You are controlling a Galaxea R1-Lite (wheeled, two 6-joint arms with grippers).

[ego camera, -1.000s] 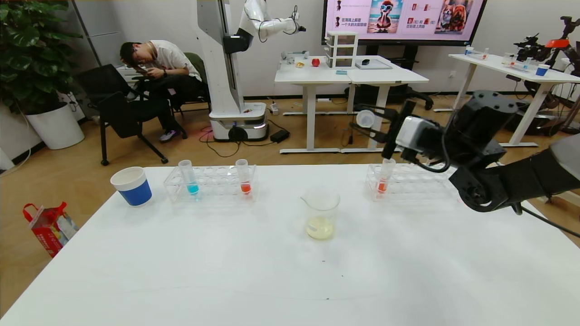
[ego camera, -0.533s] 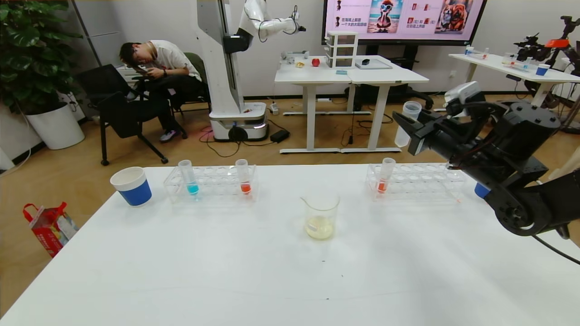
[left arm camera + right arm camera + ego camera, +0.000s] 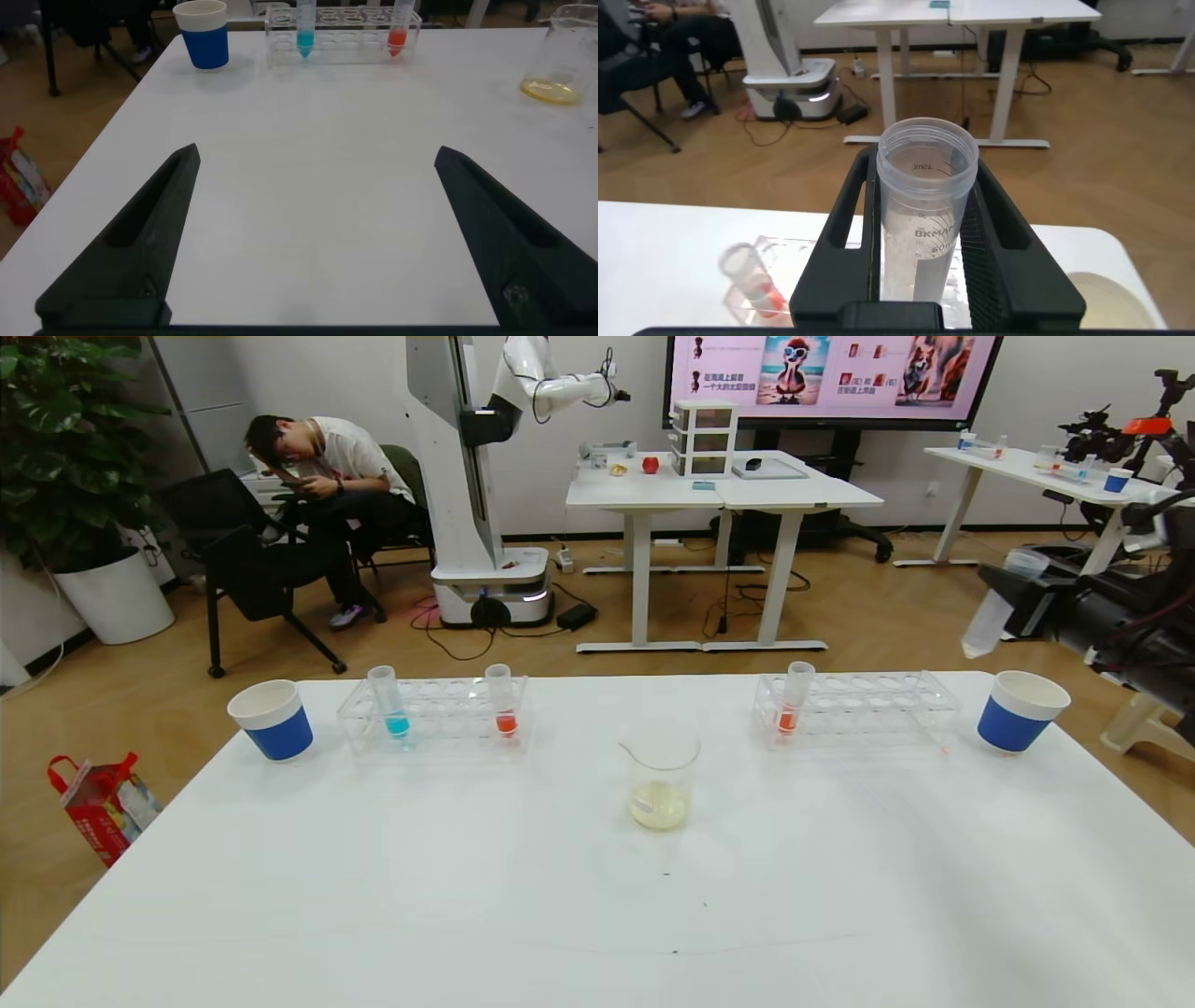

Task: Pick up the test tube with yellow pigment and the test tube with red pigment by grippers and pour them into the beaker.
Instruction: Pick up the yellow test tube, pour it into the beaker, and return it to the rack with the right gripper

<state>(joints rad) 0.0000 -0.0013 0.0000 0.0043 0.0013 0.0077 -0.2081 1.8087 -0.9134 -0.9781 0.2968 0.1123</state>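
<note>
Nearest, left gripper (image 3: 308,233) low over the bare near part of the white table (image 3: 560,915), jaws spread wide, holding nothing; out of the head view.

Mid-table: beaker (image 3: 661,777) upright, a shallow layer of pale yellow liquid at its bottom.

Far edge, from the robot's left: blue-and-white paper cup (image 3: 271,719); clear rack (image 3: 434,714) holding a cyan-liquid tube (image 3: 387,700) and a test tube with red pigment (image 3: 502,700); second rack (image 3: 854,709) with a look-alike red tube (image 3: 794,698) at its left end; second paper cup (image 3: 1019,711).

Beyond and above that cup, right gripper (image 3: 1013,593) off the table's right far corner, jaws pinching the test tube with yellow pigment (image 3: 994,602) near its open top, tube tilted; seemingly empty.

Handling, as judged: red tubes light, thin-walled, smooth, likely slippery and breakable under hard squeeze; best taken on the bare wall above the rack, below the rim, lifted straight up.
</note>
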